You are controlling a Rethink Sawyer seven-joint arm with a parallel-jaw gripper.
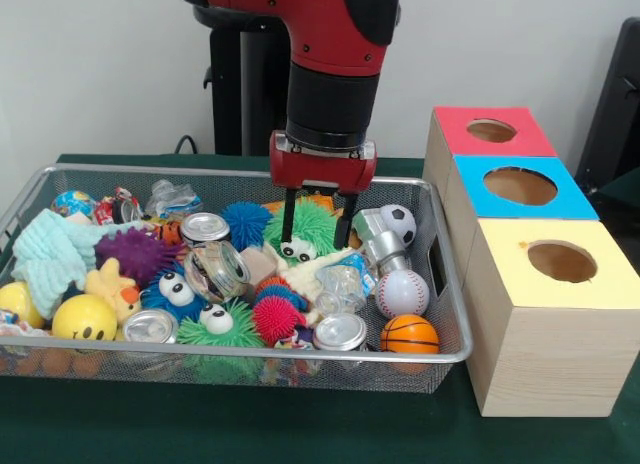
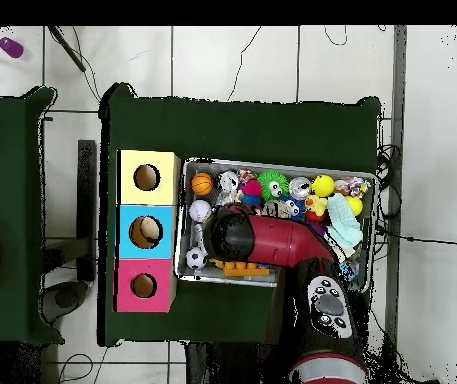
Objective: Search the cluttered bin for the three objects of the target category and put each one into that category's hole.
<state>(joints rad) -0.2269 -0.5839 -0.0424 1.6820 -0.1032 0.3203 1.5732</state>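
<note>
My gripper (image 1: pixel 313 243) hangs in the right half of the wire bin (image 1: pixel 200 352), open, with its two black fingers on either side of a green spiky toy with eyes (image 1: pixel 312 224). To its right lie a soccer ball (image 1: pixel 400 222), a baseball (image 1: pixel 402 292) and a basketball (image 1: pixel 409 334). Silver cans (image 1: pixel 205 227) (image 1: pixel 150 326) (image 1: pixel 340 332) are scattered among blue, purple and red spiky toys. Right of the bin stand the red box (image 1: pixel 455 124), the blue box (image 1: pixel 475 169) and the yellow box (image 1: pixel 510 274), each with a round hole on top. In the overhead view the arm (image 2: pixel 237 235) hides the gripper.
The bin's left half holds a yellow smiley ball (image 1: pixel 84 317), a light green cloth (image 1: pixel 50 254), a yellow plush duck (image 1: pixel 112 287) and crumpled plastic. The boxes sit close against the bin's right wall. In the overhead view a second green table (image 2: pixel 2 200) stands at the left.
</note>
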